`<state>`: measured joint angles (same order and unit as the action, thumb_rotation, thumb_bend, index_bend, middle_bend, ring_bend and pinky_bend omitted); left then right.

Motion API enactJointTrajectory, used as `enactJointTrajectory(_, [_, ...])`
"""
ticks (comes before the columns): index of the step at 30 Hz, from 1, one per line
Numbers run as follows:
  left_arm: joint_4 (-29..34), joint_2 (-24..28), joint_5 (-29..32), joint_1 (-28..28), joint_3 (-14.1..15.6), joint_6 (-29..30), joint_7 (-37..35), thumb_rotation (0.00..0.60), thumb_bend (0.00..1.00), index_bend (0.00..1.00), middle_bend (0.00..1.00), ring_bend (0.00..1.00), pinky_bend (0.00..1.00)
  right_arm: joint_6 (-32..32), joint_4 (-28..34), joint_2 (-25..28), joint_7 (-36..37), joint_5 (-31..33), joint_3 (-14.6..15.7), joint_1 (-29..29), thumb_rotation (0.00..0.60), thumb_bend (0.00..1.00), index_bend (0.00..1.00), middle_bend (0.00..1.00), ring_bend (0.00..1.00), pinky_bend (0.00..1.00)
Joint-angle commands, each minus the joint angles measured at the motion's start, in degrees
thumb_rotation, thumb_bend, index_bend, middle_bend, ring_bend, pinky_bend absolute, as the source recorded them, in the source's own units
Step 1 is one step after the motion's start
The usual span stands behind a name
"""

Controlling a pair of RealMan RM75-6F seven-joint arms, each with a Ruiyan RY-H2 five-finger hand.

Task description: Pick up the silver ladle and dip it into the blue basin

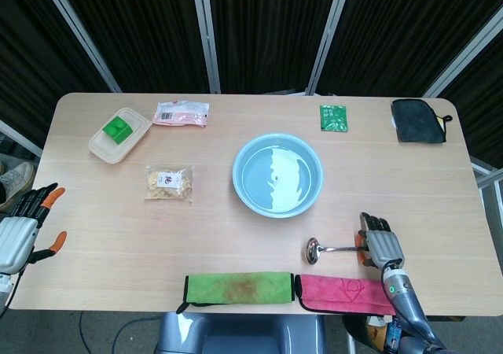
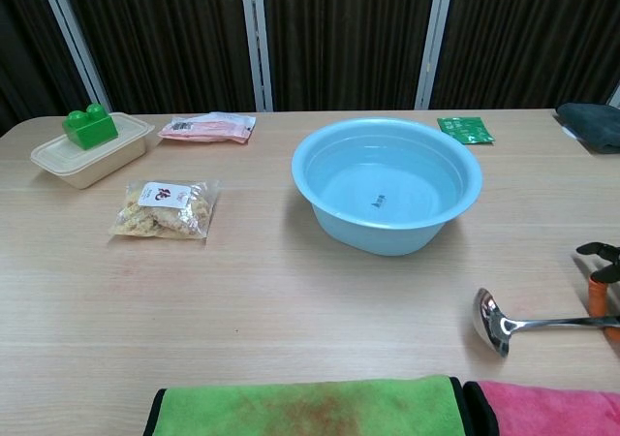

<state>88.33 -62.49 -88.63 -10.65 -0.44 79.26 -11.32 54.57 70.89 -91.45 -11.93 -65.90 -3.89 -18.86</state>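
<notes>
Right hand point(image 1: 380, 245) sits at the silver ladle point(image 1: 330, 249) handle end, fingers touching it; firm grip, can't tell. Ladle lies on the surface, bowl pointing away toward the robot's left. Blue basin point(image 1: 277, 174) is beyond, apart. Lift and dip not done. Left hand point(image 1: 23, 226) idle, fingers spread, holding nothing.

Silver ladle point(image 1: 313, 250), pale blue basin point(image 1: 277, 175) — a green cloth point(image 1: 239, 286) stained brown, a pink cloth point(image 1: 343, 293), both edged black — light wood table point(image 1: 236, 228).
</notes>
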Motion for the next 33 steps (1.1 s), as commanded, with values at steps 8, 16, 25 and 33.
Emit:
enactJointTrajectory(8, [-0.05,0.26,-0.57,0.17,0.15,0.65,-0.87,0.600,0.41,0.03,0.00,0.00,0.00,1.23,1.54,0.36,-1.77,-0.12,0.19,0.02,0.600,0.38,0.61,0.00,0.00,0.00])
enactJointTrajectory(16, [-0.16,0.64,-1.22,0.47,0.31,1.55,-2.12,0.600,0.41,0.04,0.00,0.00,0.00,4.50,6.01,2.87,-4.65,0.28,-0.37,0.63,0.600,0.41,0.63,0.00,0.00,0.00])
enactJointTrajectory(25, [-0.28,0.80,-2.00,0.50,0.61,1.90,-2.97,0.600,0.41,0.03,0.00,0.00,0.00,8.26,12.81,7.56,-6.90,0.21,-0.42,1.91,0.600,0.44,0.66,0.00,0.00,0.00])
enactJointTrajectory(33, [-0.19,0.81,-2.59,0.65,0.85,2.42,-3.00,0.600,0.41,0.03,0.00,0.00,0.00,10.51,19.24,12.12,-8.77,0.67,-0.53,2.66,0.600,0.47,0.66,0.00,0.00,0.00])
